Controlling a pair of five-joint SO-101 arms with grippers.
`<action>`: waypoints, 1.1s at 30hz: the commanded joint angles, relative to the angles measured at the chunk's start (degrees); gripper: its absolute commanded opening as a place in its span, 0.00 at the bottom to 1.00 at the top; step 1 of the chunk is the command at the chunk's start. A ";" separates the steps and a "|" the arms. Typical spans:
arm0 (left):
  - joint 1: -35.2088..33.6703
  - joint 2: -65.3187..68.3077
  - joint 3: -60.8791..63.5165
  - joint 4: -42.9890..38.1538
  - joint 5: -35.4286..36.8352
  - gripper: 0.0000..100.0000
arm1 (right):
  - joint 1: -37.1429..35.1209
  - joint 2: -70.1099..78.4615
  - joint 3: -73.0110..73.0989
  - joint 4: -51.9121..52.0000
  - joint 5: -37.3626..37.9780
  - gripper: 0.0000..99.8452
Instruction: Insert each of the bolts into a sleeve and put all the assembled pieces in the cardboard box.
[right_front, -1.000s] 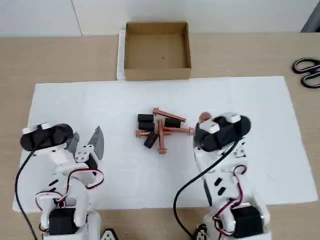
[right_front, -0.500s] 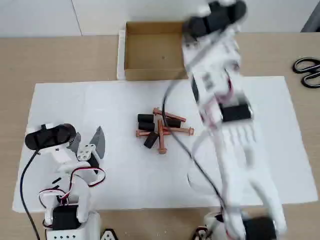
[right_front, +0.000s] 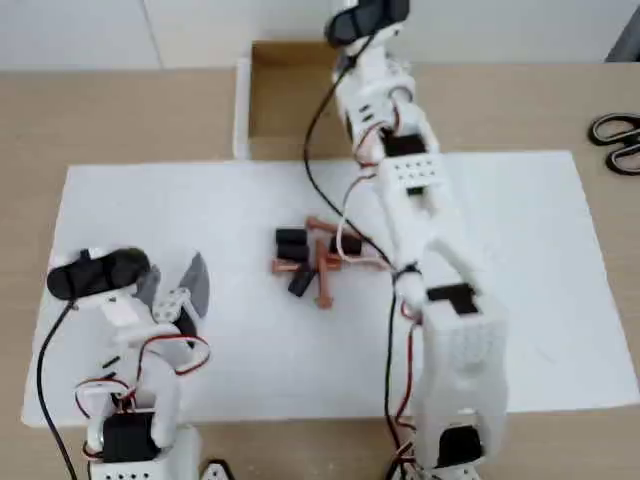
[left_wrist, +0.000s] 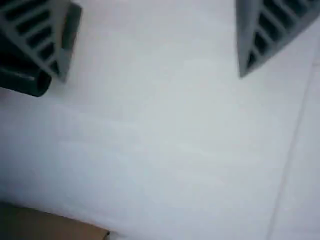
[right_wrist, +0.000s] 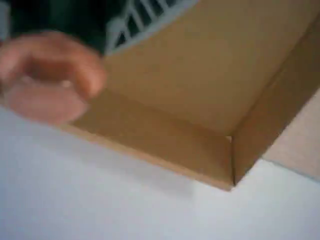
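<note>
My right arm (right_front: 385, 110) stretches across the white sheet to the cardboard box (right_front: 285, 100), its wrist above the box's far right part. In the right wrist view my right gripper (right_wrist: 100, 30) is shut on a copper bolt (right_wrist: 47, 77), a dark shape behind it, at the box's wall (right_wrist: 165, 145). Several copper bolts (right_front: 322, 275) and black sleeves (right_front: 292, 244) lie in a loose pile at the sheet's middle. My left gripper (right_front: 175, 288) hangs open over bare sheet at the left; the left wrist view shows its grey fingers (left_wrist: 270, 35) apart, nothing between them.
A white sheet (right_front: 520, 230) covers the wooden table. Black-handled scissors (right_front: 615, 140) lie at the far right edge. A white strip (right_front: 241, 110) runs along the box's left side. The right arm passes over the pile's right end.
The right arm swung from beside the pile out to the box, carrying the bolt, and has shifted left over the box. The left arm barely moved.
</note>
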 joint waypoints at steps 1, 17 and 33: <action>0.00 -0.62 -0.13 -1.32 0.00 0.21 | 0.40 5.67 -9.85 -6.11 0.62 0.00; 0.00 -0.62 -0.13 1.05 0.00 0.21 | 0.22 20.53 -19.69 -6.46 0.70 0.16; 0.00 -0.62 -0.13 0.88 0.00 0.21 | 2.33 9.98 -19.69 4.79 0.62 0.15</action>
